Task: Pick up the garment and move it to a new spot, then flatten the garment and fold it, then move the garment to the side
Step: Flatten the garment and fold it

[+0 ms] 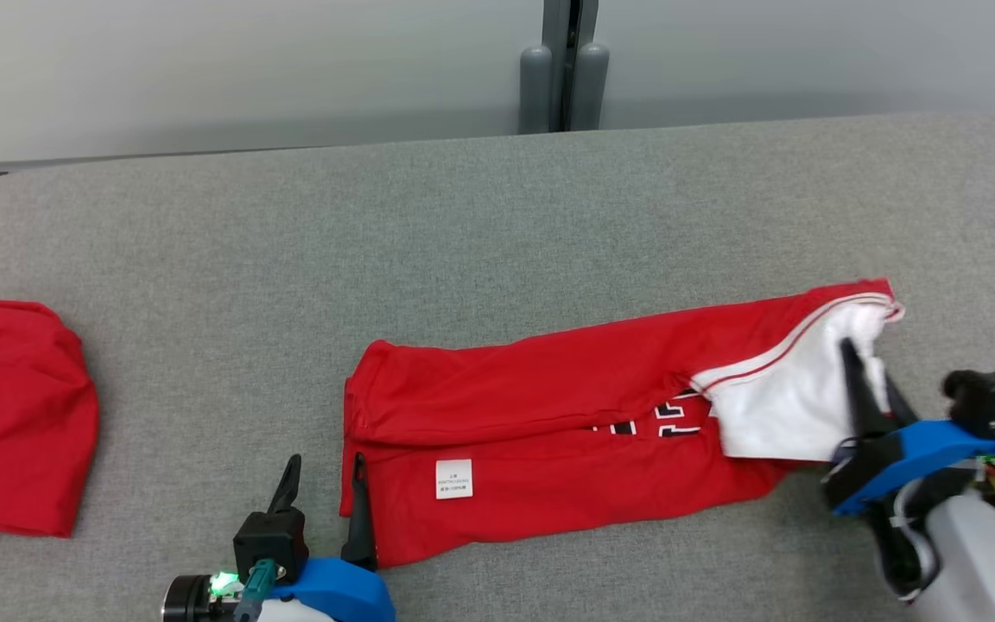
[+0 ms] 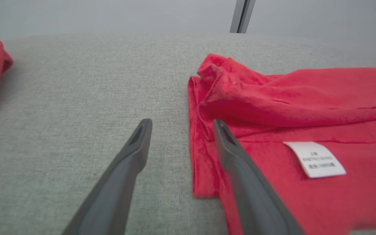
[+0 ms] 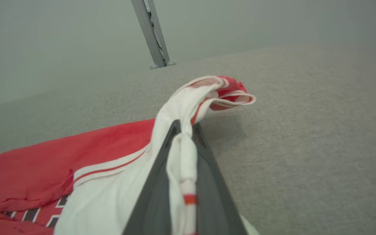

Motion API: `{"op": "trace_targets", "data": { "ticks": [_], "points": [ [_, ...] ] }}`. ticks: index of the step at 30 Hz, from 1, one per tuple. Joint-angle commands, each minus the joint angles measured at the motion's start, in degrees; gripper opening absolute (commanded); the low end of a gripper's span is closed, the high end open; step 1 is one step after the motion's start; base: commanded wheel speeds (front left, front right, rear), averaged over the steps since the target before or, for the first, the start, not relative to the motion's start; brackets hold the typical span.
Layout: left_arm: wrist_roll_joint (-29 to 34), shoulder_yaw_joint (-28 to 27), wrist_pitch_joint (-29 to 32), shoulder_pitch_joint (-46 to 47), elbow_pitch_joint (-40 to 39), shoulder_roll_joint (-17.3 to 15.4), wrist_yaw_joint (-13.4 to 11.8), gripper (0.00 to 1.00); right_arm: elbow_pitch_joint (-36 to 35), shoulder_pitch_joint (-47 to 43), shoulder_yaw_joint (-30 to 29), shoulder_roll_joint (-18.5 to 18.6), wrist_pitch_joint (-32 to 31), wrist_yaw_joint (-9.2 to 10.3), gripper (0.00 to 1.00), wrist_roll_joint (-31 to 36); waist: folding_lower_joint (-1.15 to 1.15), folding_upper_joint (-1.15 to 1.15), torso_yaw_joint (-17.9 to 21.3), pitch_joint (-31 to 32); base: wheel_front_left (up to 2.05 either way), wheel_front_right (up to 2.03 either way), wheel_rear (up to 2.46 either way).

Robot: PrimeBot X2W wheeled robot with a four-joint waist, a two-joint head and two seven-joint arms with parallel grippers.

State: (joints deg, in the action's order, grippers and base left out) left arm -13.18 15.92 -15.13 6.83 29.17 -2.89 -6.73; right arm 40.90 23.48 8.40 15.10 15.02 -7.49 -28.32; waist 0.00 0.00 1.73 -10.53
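Observation:
The red garment (image 1: 567, 432) with white trim lies folded lengthwise across the grey table (image 1: 497, 225), a white label (image 1: 453, 478) facing up. My right gripper (image 1: 856, 367) is shut on its white sleeve end (image 3: 181, 153), which is lifted and bunched between the fingers. My left gripper (image 1: 323, 471) stands open at the garment's left edge (image 2: 196, 153). Its right finger (image 2: 237, 163) rests over the red cloth and its left finger (image 2: 132, 153) over bare table.
A second red garment (image 1: 9, 415) with white lettering lies at the table's left edge. A grey post (image 1: 565, 65) rises behind the table's far edge. Open grey surface stretches behind and between the two garments.

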Motion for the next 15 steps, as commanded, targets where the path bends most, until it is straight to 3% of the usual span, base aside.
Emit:
{"op": "trace_targets", "data": {
  "ticks": [1,8,15],
  "points": [
    [-0.43,0.29,-0.01,-0.2,-0.02,-0.03,0.12,1.0,-1.68,-0.65,0.95,-0.72,0.15,0.0,0.0,-0.43,0.0,0.0,0.07,0.29,0.0,0.0,0.0],
    [-1.49,2.74,-0.01,0.3,0.37,-0.03,0.54,1.0,-11.73,-2.52,11.15,-3.61,0.17,0.0,0.0,-4.63,0.0,0.0,-3.47,0.56,0.0,0.0,0.0],
    [-2.42,4.99,-0.01,-0.47,0.42,-0.02,0.27,1.0,-13.12,-0.67,20.96,-4.02,0.17,0.0,0.0,-8.81,0.0,0.0,-10.5,0.54,0.0,0.0,0.0]
  ]
}}
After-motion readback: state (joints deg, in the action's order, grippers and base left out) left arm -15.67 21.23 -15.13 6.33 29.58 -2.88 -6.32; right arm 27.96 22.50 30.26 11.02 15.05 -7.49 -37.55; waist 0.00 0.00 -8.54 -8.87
